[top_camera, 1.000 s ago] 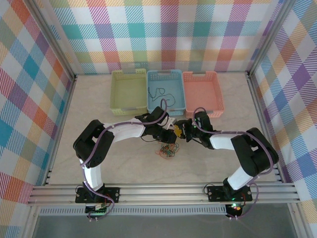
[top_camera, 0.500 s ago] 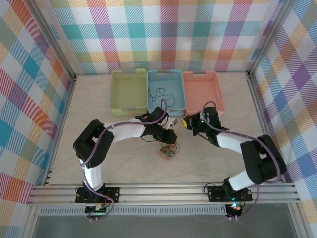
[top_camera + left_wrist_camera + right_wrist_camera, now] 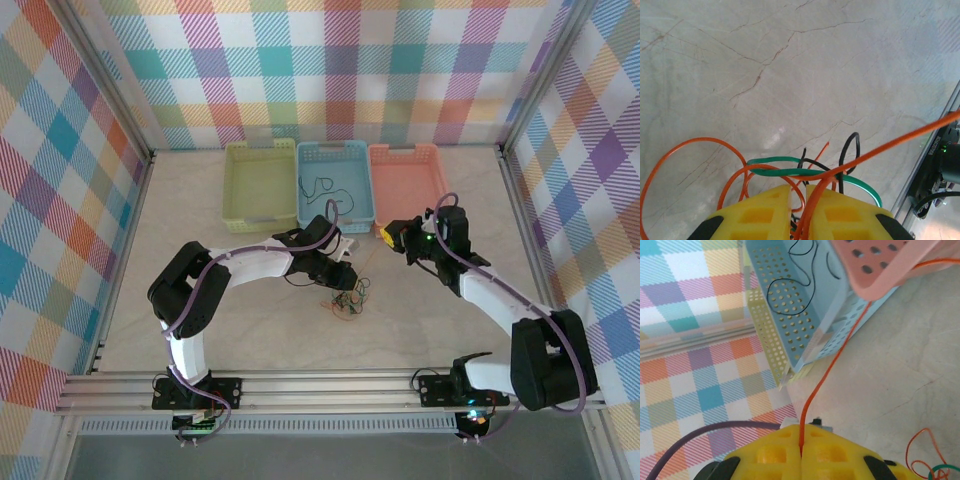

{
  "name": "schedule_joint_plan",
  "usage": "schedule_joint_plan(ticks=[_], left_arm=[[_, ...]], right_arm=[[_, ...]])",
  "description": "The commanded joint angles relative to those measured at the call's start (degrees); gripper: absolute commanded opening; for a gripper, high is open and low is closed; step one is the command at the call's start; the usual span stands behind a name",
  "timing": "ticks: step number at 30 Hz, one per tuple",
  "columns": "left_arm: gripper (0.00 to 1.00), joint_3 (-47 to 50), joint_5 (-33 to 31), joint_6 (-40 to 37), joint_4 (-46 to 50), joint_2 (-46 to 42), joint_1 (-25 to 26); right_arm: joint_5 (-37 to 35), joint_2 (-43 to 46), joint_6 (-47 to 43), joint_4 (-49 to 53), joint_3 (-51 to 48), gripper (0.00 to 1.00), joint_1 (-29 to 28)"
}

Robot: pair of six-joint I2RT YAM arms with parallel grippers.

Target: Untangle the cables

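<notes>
The cables (image 3: 349,298) lie as a small clump of orange, green and black wires on the table between the arms. My left gripper (image 3: 341,274) sits at the clump's upper left. In the left wrist view its yellow fingers (image 3: 762,212) are shut on orange strands of the cables (image 3: 805,172), with green and black loops just beyond the tips. My right gripper (image 3: 392,236) is up and to the right of the clump, near the pink basket's front corner. It is shut on one orange cable (image 3: 829,371), which runs taut from the right gripper (image 3: 801,434) toward the clump.
Three baskets stand in a row at the back: yellow-green (image 3: 259,186), blue (image 3: 345,158) and pink (image 3: 408,184). A thin black cable (image 3: 318,186) lies in the blue basket (image 3: 790,310). Checked walls and metal rails enclose the table.
My right gripper has drawn away from the clump to the right and back, pulling the orange cable taut. The clump shifted slightly right. The left gripper stayed put.
</notes>
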State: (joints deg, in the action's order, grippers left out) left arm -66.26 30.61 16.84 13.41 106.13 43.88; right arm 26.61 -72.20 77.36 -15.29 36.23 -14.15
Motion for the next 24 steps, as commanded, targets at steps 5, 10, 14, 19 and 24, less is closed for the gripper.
schedule_joint_plan(ticks=[5, 10, 14, 19, 24], left_arm=[[0.17, 0.7, 0.7, -1.3, 0.6, -2.1, 1.0], [0.18, 2.4, 1.1, -1.4, -1.3, -3.5, 1.1], [0.23, 4.2, 1.7, -1.6, -3.5, -5.3, 1.2], [0.31, 6.1, 1.0, -1.2, -5.6, -7.7, 1.3], [0.43, 3.2, -1.0, -1.4, -1.4, -9.8, 1.3]], right_arm=[[0.5, 0.0, -7.9, 1.9, 1.0, 0.00, 0.7], [1.3, -4.4, -12.7, -4.3, -1.3, 0.00, 0.8], [1.9, -7.0, -15.3, -12.3, -3.8, 0.00, 0.8], [0.4, -7.9, -18.1, -18.1, -7.3, 0.00, 0.7], [-0.1, -6.5, -19.4, -20.4, -9.4, 0.00, 0.7]])
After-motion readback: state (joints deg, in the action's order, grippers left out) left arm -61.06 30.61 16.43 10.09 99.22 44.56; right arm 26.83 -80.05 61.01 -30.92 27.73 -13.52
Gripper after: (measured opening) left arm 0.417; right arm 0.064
